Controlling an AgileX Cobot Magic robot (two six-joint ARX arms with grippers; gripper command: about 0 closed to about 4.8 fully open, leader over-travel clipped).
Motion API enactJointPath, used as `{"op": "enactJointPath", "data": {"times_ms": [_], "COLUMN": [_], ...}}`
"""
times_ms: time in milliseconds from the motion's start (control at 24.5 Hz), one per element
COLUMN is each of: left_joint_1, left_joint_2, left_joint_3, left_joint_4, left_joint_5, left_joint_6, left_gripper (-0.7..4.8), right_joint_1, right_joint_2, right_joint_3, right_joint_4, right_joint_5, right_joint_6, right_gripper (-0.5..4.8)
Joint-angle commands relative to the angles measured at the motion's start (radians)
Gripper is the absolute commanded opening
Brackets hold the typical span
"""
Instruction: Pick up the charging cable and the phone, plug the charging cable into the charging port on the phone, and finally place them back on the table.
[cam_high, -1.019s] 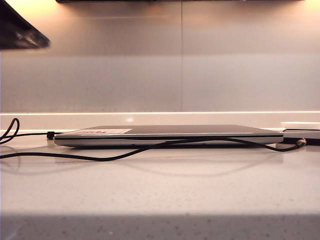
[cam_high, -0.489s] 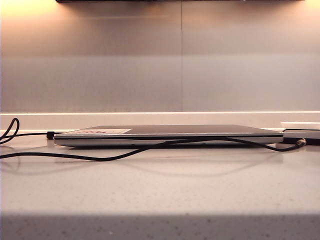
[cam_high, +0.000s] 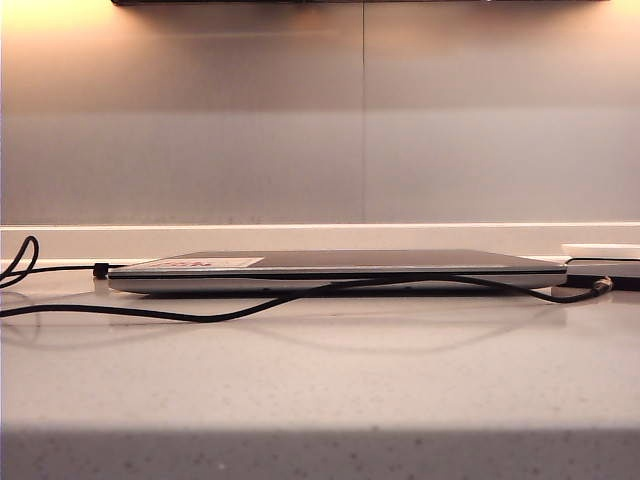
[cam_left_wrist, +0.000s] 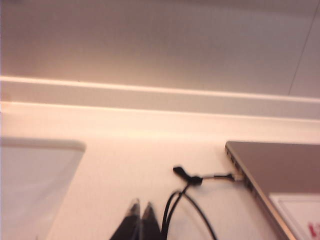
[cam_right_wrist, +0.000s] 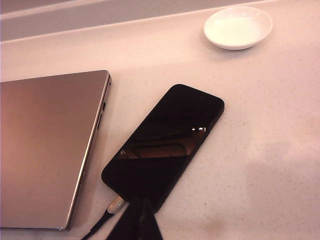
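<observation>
I see one phone (cam_right_wrist: 162, 146), one charging cable (cam_high: 250, 308) and one laptop (cam_high: 335, 268); my left gripper (cam_left_wrist: 140, 210) and right gripper (cam_right_wrist: 140, 202) are both pressed together, holding nothing.

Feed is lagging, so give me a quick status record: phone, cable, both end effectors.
phone: flat on the table, beside the laptop
charging cable: on the table, plug at the phone's end
left end effector: shut, empty, above the table by the cable
right end effector: shut, empty, high above the table, short of the phone

Warm overhead glow — left wrist view blurred.
</observation>
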Motion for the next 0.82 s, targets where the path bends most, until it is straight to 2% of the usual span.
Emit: {"op": "enactJointPath", "data": {"times_ms": [41,204,816], "left_joint_1": [-0.001,-0.001,-0.001], "left_joint_2": [0.001,0.001,0.001], "left_joint_3": [0.005,0.005,0.005], "left_joint_4": [0.008,0.006,-0.018], "left_joint_5": [0.003,0.003,0.003], "left_joint_6": [0.027,0.12,0.074], "left_gripper": [-0.06,-0.06,-0.05], "right_joint_1": [0.001,0.001,0.001], "right_joint_2": [-0.002,-0.002,-0.002], "right_joint_3": [0.006,0.006,0.006], "right_joint_4": [0.015,0.014,0.014], "right_joint_5": [-0.001,-0.002,-0.002], "right_joint_6": [-0.002,-0.002,-0.002], "right_gripper": [0.0,-0.01,0.0]}}
